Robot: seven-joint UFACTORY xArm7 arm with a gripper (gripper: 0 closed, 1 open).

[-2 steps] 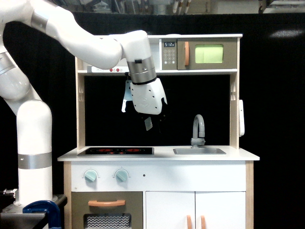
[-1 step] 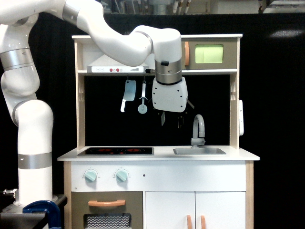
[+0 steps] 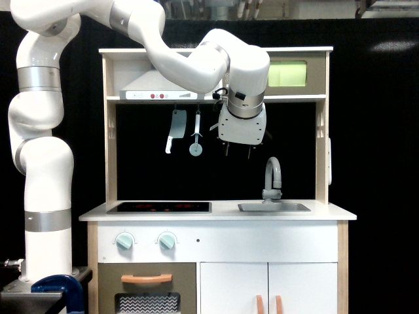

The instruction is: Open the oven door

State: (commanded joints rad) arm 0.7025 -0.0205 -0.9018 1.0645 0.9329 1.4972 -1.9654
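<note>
1. In the exterior view, the oven door (image 3: 288, 73) is sitting at the upper shelf's end on the exterior view's right, just under the top board of the play kitchen (image 3: 216, 210); only its lime-green window is showing, since the arm's wrist is covering the handle and keypad.
2. The gripper (image 3: 237, 154) is hanging below that shelf, over the gap between the hob (image 3: 159, 207) and the sink (image 3: 273, 207), with its fingers (image 3: 227, 150) pointing more forward than down. They are standing fully apart and gripping nothing.
3. The door is lying up and toward the exterior view's right from the gripper, so I judge the coming move is calling for a rise and a turn of the wrist.
4. The handle's long axis cannot be read here, as it is hidden.
5. The hanging cleaver (image 3: 174, 129) is staying well clear on the exterior view's left.
</note>
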